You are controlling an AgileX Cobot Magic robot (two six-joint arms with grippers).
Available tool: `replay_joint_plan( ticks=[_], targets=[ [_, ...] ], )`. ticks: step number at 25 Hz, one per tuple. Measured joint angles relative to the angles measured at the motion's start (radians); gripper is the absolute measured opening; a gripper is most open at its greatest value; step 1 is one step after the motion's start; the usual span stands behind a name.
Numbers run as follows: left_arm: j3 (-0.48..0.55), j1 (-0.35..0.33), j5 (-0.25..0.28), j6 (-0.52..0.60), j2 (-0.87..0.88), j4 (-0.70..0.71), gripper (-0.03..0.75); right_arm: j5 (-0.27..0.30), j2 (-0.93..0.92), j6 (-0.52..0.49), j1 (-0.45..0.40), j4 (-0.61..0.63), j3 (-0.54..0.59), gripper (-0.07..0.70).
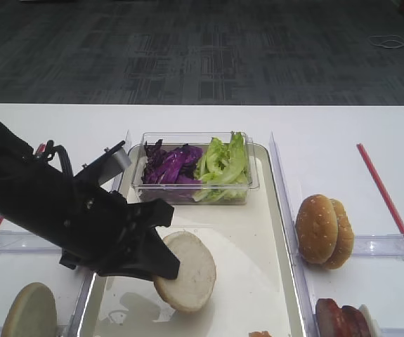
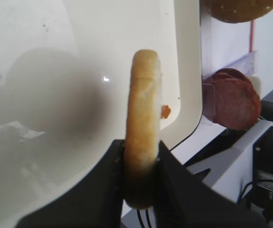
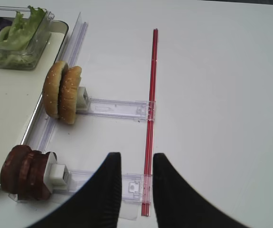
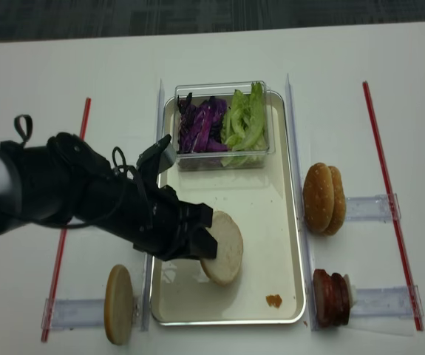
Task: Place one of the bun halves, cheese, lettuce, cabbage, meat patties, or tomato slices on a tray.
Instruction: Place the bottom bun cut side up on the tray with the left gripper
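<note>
Gripping bun half (image 1: 187, 272) edge-on, left hand (image 1: 161, 261), cut face tilted over tray (image 1: 258, 232)

Left gripper (image 4: 199, 245) clamps bun half (image 4: 223, 248) tilted over tray (image 4: 271, 214). Clear tub (image 4: 223, 159) at tray's far end holds cabbage (image 4: 203, 124) beside lettuce (image 4: 245, 122). Sesame buns (image 4: 323, 198), meat patties (image 4: 330, 298) right of tray.

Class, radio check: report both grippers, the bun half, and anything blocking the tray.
Left gripper shut on bun half, tilted over tray. Right gripper open, empty, off tray. Clear tub at tray's far end; drop spot clear.
</note>
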Motion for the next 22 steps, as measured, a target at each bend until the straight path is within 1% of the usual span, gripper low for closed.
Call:
replay_joint_plan(
  ticks=[2, 3, 4, 5, 8, 13, 22],
  targets=[
    [0.000, 0.026, 0.045, 0.073, 0.041, -0.048, 0.113, 0.000, 0.000, 0.000, 0.000, 0.000, 0.000, 0.201],
    [0.000, 0.040, 0.074, 0.128, 0.077, -0.077, 0.113, 0.000, 0.000, 0.000, 0.000, 0.000, 0.000, 0.201],
    [0.000, 0.044, 0.087, 0.158, 0.089, -0.093, 0.113, 0.000, 0.000, 0.000, 0.000, 0.000, 0.000, 0.201],
    [0.000, 0.044, 0.087, 0.158, 0.089, -0.093, 0.113, 0.000, 0.000, 0.000, 0.000, 0.000, 0.000, 0.201],
    [0.000, 0.045, 0.113, 0.220, 0.115, -0.128, 0.113, 0.000, 0.000, 0.000, 0.000, 0.000, 0.000, 0.201],
    [0.000, 0.045, 0.115, 0.267, 0.140, -0.144, 0.113, 0.000, 0.000, 0.000, 0.000, 0.000, 0.000, 0.201],
    [0.000, 0.050, 0.115, 0.327, 0.183, -0.217, 0.112, 0.000, 0.000, 0.000, 0.000, 0.000, 0.000, 0.201]
  ],
)
